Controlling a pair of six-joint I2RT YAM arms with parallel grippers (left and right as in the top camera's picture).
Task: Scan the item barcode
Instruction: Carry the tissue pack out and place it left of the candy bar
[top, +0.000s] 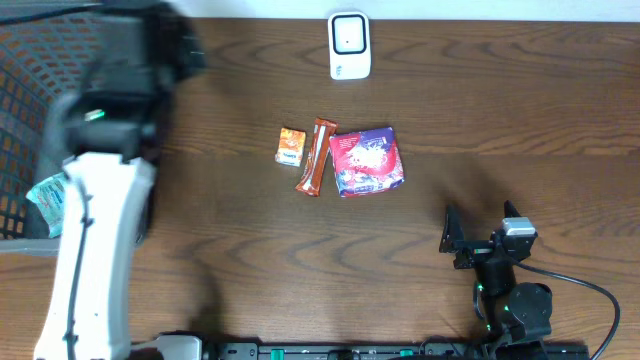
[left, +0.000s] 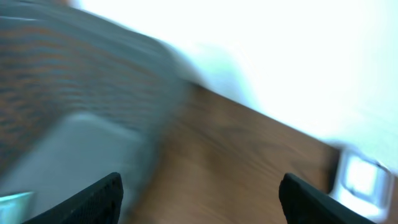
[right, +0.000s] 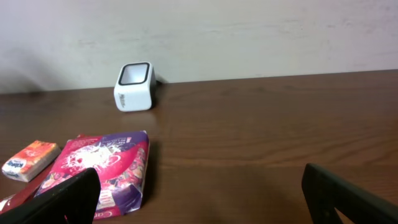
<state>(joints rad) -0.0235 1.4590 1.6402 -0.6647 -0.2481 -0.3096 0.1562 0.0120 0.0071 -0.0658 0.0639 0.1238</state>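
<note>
1. The left arm (top: 95, 250) rises closest to the overhead lens and reaches over the mesh basket (top: 20, 110) at the counter's (top: 500, 120) left edge. A teal packet (top: 45, 195) lies in the basket.
2. The left fingers (left: 93, 200) stand wide apart with nothing between them; that view is blurred.
3. The right fingers (right: 62, 199) are also spread wide and empty, near the counter's front right.
4. The scanner (top: 349, 45) stands at the counter's far edge.
5. Mid-counter, in a row, lie a small orange packet (top: 290, 145), a brown bar (top: 316, 157) and a purple-pink packet (top: 367, 160), well apart from both arms.
</note>
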